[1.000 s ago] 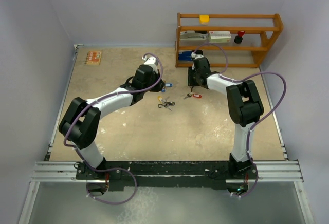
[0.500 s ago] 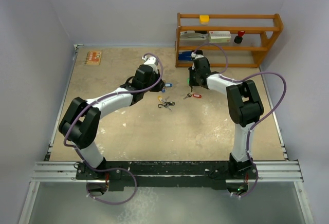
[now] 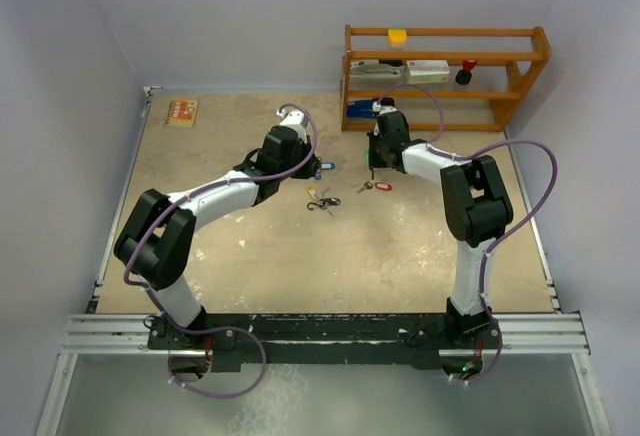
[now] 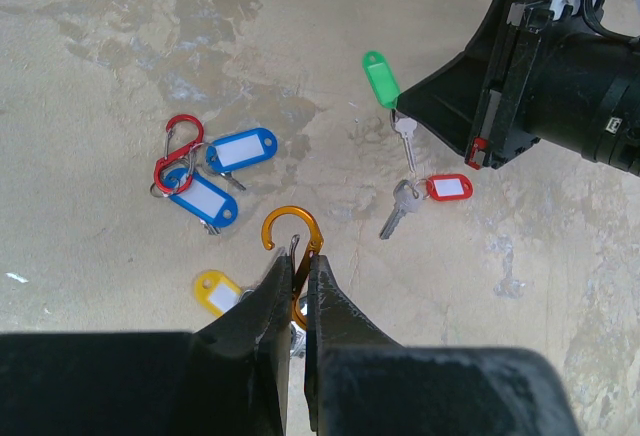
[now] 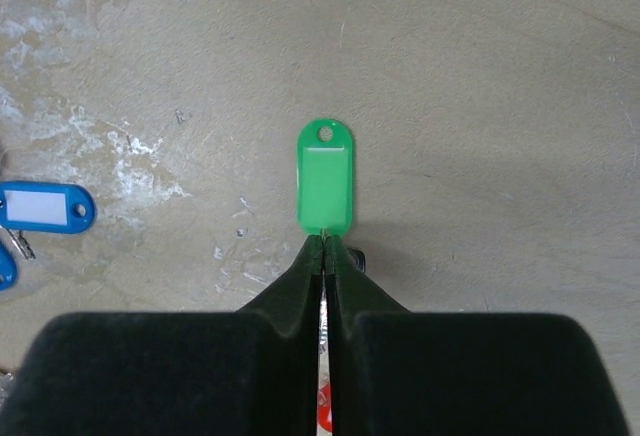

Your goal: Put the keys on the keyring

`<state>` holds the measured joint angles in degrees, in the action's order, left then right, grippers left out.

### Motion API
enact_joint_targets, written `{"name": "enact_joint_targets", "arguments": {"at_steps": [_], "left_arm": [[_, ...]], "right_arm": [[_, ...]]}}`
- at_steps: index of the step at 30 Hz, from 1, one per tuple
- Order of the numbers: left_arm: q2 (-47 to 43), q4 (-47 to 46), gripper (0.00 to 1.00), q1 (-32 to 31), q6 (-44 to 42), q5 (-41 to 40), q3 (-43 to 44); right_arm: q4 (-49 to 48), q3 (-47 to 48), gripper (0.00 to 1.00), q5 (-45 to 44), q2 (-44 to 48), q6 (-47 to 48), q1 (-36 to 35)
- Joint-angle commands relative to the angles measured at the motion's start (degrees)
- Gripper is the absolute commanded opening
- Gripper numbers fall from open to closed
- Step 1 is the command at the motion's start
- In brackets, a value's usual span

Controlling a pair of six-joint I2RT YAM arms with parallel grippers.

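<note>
**Top ext. view:** Both arms reach to mid tabletop (image 3: 250, 256), in front of a wooden shelf (image 3: 445, 121). Left end effector (image 3: 310, 178) and right end effector (image 3: 371, 166) are near each other but apart. Small keys (image 3: 322, 202) lie on the tabletop between them. Jaw state is not legible from here.

**Left wrist view:** Left end effector is pressed together, pinching the orange clip (image 4: 292, 231) by its lower end, hook end up. Blue-tag keys (image 4: 240, 149) lie w/ a red clip (image 4: 176, 148) to the left. Yellow-tag key (image 4: 215, 289) is just beside the fingers. Green-tag key (image 4: 381, 79) is at the right end effector's tips. Red-tag key (image 4: 447, 187) lies on the tabletop just below it.

**Right wrist view:** Right end effector is closed, pinching the green-tag key at the tag's near end; the tag projects ahead of the tips. Cannot tell if it is lifted off the tabletop. Two blue tags show at the left edge.
</note>
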<state>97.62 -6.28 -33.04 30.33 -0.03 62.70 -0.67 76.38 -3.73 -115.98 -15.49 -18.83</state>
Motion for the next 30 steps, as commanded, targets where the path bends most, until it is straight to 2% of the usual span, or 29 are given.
{"name": "enact_joint_targets", "arguments": {"at_steps": [1,14,30], "left_arm": [[0.23,-2.01,0.00,-0.07,-1.19,0.22,2.44],[0.94,-3.37,0.00,-1.31,-1.04,1.65,2.96],[0.29,-3.92,0.00,-3.47,-1.91,2.84,3.65]], "right_arm": [[-1.13,-0.31,0.00,-1.46,2.86,2.29,0.20],[-5.26,-7.00,0.00,1.83,15.46,4.08,0.20],[-8.21,-14.65,0.00,20.40,28.37,9.87,-0.13]]}}
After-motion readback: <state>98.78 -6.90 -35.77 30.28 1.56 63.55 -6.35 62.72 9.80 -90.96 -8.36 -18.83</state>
